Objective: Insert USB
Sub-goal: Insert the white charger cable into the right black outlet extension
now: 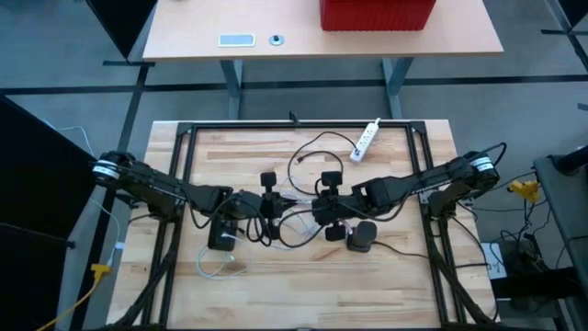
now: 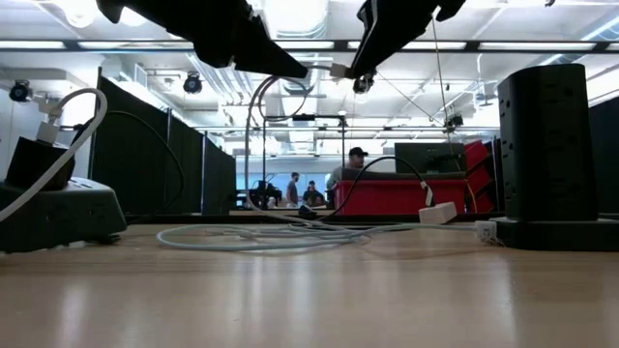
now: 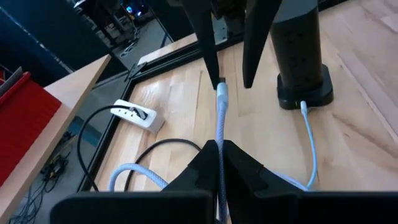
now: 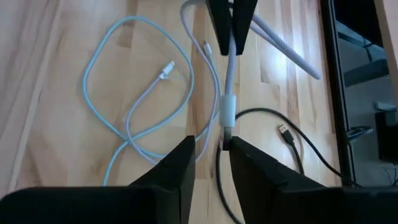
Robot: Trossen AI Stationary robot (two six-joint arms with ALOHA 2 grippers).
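A grey braided USB cable [image 3: 221, 121] ends in a pale plug [image 4: 227, 109] with a metal tip [image 4: 225, 132]. It is held up over the middle of the table. My left gripper [image 3: 221, 149] is shut on the cable a little behind the plug. My right gripper [image 4: 211, 146] comes from the table's right, slanting down. It is open a little, with the plug's tip between its fingertips, close to one finger [image 3: 214, 68]. A black tower power strip [image 3: 298, 50] stands on the table just past them. My left gripper pinches the braided cable [image 3: 221, 140] between its two fingers, a short way behind the plug, with the fingers lying along the cable. The plug end sticks out ahead, clear of the table, and the rest loops down slack behind. My right gripper has the plug's tip beside one finger; whether they touch, I cannot tell.
A white power strip [image 1: 367, 140] lies at the far side. A light blue cable [image 4: 124, 99] and a black USB cable [image 4: 286, 134] lie looped on the wood. A black box [image 1: 220, 234] sits under the left arm. A black frame [image 1: 184, 138] edges the table.
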